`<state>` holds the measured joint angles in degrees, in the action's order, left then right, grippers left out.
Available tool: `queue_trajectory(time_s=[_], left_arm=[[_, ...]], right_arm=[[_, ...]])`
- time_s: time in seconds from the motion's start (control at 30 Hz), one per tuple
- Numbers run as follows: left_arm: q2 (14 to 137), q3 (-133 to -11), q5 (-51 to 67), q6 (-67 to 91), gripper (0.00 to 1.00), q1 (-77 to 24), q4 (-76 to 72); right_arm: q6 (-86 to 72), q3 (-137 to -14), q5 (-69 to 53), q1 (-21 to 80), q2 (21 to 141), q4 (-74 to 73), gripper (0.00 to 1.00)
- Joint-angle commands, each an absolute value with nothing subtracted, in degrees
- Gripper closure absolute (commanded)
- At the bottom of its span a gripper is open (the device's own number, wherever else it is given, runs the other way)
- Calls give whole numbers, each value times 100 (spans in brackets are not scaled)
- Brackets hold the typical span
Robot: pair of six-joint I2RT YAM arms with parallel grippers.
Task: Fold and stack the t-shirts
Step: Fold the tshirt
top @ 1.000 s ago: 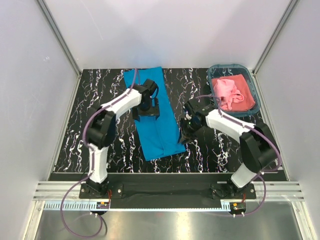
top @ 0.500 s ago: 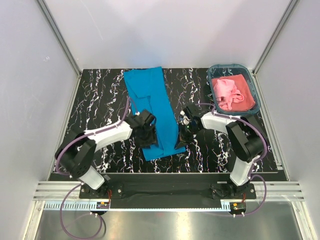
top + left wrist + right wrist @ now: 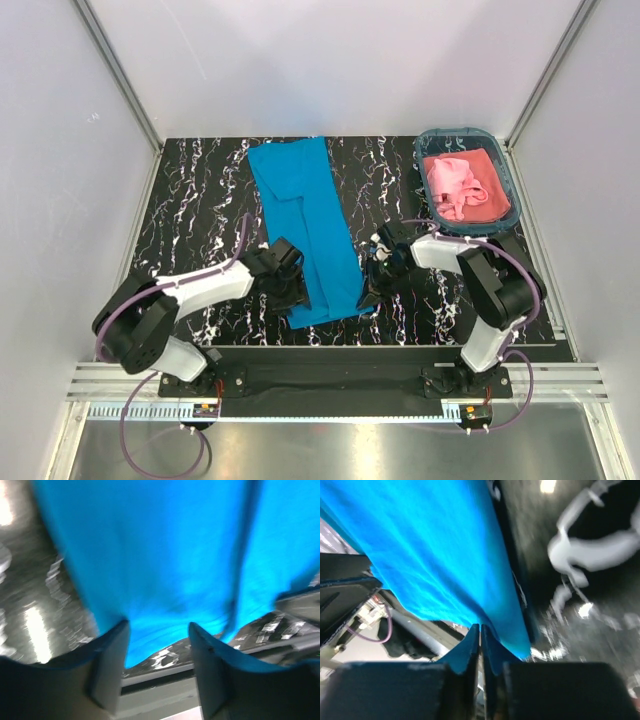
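A black table (image 3: 200, 200) veined in white sits between plain white walls, with two robot arms reaching in from the bottom of the frame. Seen from above, the blue shirt (image 3: 305, 220) lies as a long smooth strip. Its long axis runs from top centre down to lower centre, leaning slightly right. The pink shirt (image 3: 462, 185) lies crumpled in a rounded teal plastic basket (image 3: 512, 185) at upper right, a detail neither wrist camera shows.

The left gripper (image 3: 290, 292) sits at the strip's lower left corner. Its wrist camera shows what the overhead view hides: the grey fingers (image 3: 111, 672) are spread wide, with the cloth's edge lying between them, ungripped. The right gripper (image 3: 372, 288) is at the lower right corner. Its wrist view shows the jaws pressed to a thin line, pinching the hem. Both close-ups are blurred.
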<state>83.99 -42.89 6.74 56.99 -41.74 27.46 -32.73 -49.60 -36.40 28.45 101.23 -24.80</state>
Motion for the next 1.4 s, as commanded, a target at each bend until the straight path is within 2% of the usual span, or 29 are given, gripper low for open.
queue_trajectory(time_s=[0.0, 0.07, 0.1, 0.17, 0.27, 0.33, 0.53, 0.73, 0.9, 1.07, 1.37], left_arm=[[8025, -4438, 27, 5432, 39, -4280, 3681], [7754, -4517, 26, 5405, 30, -4341, 3901], [7639, -4509, 52, 5431, 28, -4377, 3928], [7280, -4456, 132, 5563, 26, -4499, 3920], [6944, -4123, 290, 5879, 24, -4518, 3859], [6645, -3666, 473, 6168, 23, -4500, 3536], [6731, -2893, 791, 6837, 26, -4412, 2840], [7093, -2812, 669, 7154, 30, -4412, 2558], [6777, -2909, 256, 7373, 32, -4412, 2944], [6452, -2927, -193, 7848, 38, -4351, 3445], [7365, -3243, 113, 7708, 41, -4315, 3332]], right_arm=[[-2927, -5246, -2980, 2874, 9520, -3180, 87], [-2786, -5422, -2988, 2874, 9361, -3522, 77], [-2777, -5458, -2945, 2874, 9273, -3611, 66], [-2664, -5554, -2735, 2874, 9053, -3962, 61], [-2532, -5520, -2366, 2865, 8921, -4078, 47], [-2488, -5502, -2320, 2848, 9008, -4052, 43], [-2365, -5458, -2373, 2734, 9439, -3674, 44], [-2241, -5414, -2285, 2558, 9606, -3604, 51], [-2215, -5361, -2355, 2479, 9589, -3577, 52], [-2224, -5405, -2399, 2470, 9633, -3542, 54], [-2224, -5449, -2408, 2461, 9642, -3568, 55]])
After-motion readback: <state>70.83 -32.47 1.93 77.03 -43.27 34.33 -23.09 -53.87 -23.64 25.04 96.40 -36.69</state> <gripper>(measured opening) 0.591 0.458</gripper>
